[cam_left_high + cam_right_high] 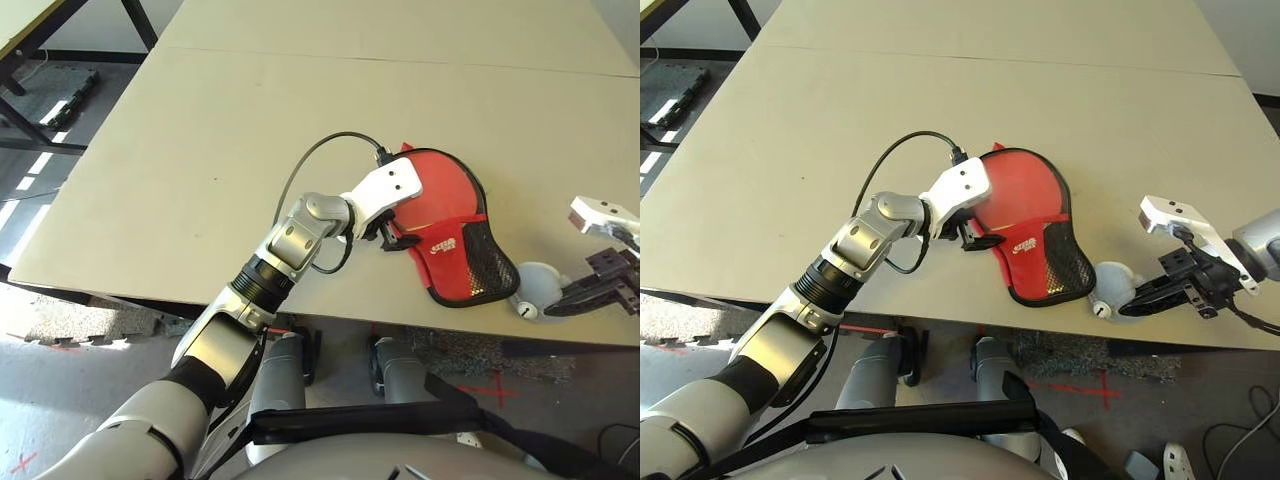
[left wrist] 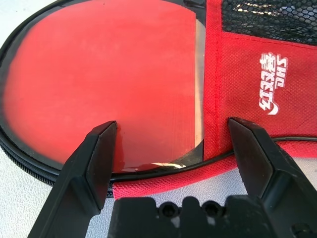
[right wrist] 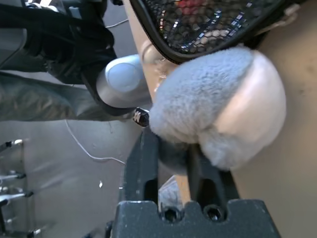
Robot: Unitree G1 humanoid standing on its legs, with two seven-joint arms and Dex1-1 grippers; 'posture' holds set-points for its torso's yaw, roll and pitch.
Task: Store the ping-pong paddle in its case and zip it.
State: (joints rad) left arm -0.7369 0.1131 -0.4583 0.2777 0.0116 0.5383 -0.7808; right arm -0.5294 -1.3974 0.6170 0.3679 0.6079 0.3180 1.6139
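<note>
**Paddle tucked inside case near desk's front edge**

Handle of the ping-pong paddle point(image 2: 99, 84) hidden under the case point(image 1: 455, 262) flap; only round red rubber face visible through the clear window. Red case with black trim, mesh pocket and white logo, lying flat on the desk point(image 1: 200, 150). Left hand point(image 1: 392, 238) spread wide at the case's edge, gripping nothing. Right hand point(image 1: 1155, 297) pressed against a grey soft lump point(image 1: 1113, 288) beside the case's narrow end; grip there hard to judge, fingertips buried in fuzz.

Pale beige tabletop point(image 1: 200, 150) in a workshop room.
Grey floor point(image 1: 60, 330) below carries red cross marks point(image 1: 1080, 388); daylight falls at left.
</note>
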